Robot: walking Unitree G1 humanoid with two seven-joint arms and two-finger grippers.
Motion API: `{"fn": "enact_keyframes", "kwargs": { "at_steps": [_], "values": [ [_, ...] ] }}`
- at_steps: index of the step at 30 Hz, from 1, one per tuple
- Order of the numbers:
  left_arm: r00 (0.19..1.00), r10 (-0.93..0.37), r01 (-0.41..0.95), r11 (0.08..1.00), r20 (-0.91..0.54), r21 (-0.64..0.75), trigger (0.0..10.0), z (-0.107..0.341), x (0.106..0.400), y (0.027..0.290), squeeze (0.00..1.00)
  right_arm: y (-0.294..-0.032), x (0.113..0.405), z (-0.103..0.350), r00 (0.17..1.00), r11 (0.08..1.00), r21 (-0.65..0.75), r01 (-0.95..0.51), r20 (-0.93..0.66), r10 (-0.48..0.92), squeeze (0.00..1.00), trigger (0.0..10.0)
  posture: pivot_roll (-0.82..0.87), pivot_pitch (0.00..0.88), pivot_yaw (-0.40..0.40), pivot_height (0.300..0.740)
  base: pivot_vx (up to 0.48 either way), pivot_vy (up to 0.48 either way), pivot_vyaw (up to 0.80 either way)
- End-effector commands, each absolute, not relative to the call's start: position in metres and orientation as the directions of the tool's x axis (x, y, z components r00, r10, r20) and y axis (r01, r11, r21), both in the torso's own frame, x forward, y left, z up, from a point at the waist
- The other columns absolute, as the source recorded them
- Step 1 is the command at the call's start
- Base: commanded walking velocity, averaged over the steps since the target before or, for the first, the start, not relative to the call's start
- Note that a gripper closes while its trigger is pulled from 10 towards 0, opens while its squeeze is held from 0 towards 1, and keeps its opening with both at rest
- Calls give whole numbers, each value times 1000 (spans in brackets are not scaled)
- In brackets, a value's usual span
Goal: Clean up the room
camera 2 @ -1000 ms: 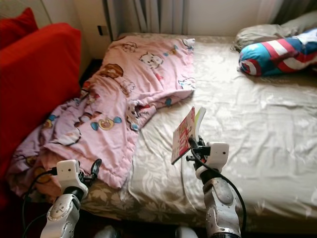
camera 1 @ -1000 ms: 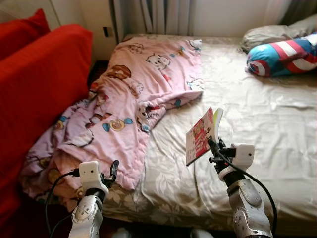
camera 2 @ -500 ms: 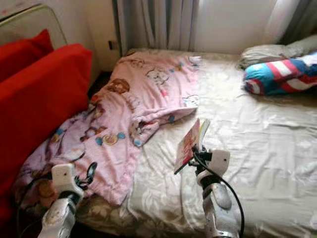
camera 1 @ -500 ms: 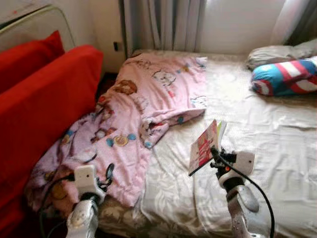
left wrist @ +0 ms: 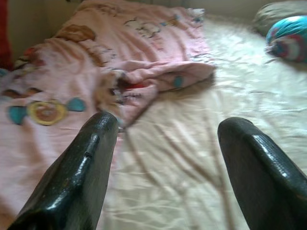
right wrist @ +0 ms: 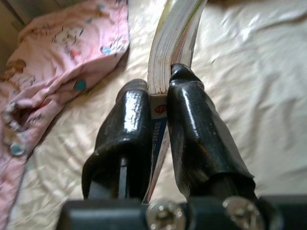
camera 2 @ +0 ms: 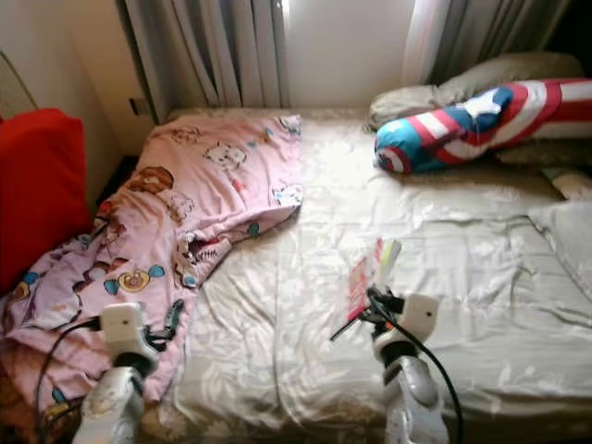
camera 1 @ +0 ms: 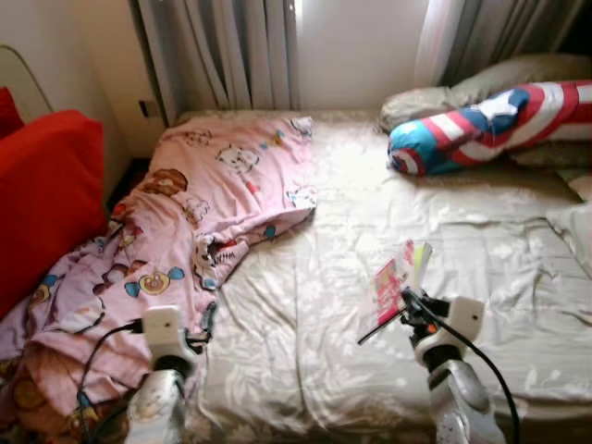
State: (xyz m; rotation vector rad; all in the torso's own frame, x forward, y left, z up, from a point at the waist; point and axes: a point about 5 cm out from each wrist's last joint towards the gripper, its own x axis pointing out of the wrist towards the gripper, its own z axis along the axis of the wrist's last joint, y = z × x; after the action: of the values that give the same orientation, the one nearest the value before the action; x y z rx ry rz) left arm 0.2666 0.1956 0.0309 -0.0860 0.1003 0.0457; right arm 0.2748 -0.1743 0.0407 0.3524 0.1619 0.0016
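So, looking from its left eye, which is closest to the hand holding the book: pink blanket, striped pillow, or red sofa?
From the right gripper:
1. Pink blanket, to its left on the bed.
2. Striped pillow, ahead near the curtains.
3. Red sofa, far left beyond the blanket.

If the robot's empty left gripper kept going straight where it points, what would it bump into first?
Probably the cream satin bed sheet, right beside the rumpled edge of the pink cartoon-print blanket. The open left gripper points forward and down at the bed, though depth is hard to judge.
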Motion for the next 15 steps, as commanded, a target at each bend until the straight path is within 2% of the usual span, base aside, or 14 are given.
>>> {"fn": "enact_keyframes", "kwargs": {
  "at_steps": [1,15],
  "values": [
    [993,57,-63,996,-103,-57,10000,31,265,204,0,-168,280,51,993,933,361,1,-108,41,0,10000,-58,62,-7,726,0,-379,0],
    [994,47,-52,998,-104,-48,10000,32,265,205,0,-161,280,50,991,931,362,-35,-106,78,0,10000,-58,80,5,726,0,-376,0]
  ]
}}
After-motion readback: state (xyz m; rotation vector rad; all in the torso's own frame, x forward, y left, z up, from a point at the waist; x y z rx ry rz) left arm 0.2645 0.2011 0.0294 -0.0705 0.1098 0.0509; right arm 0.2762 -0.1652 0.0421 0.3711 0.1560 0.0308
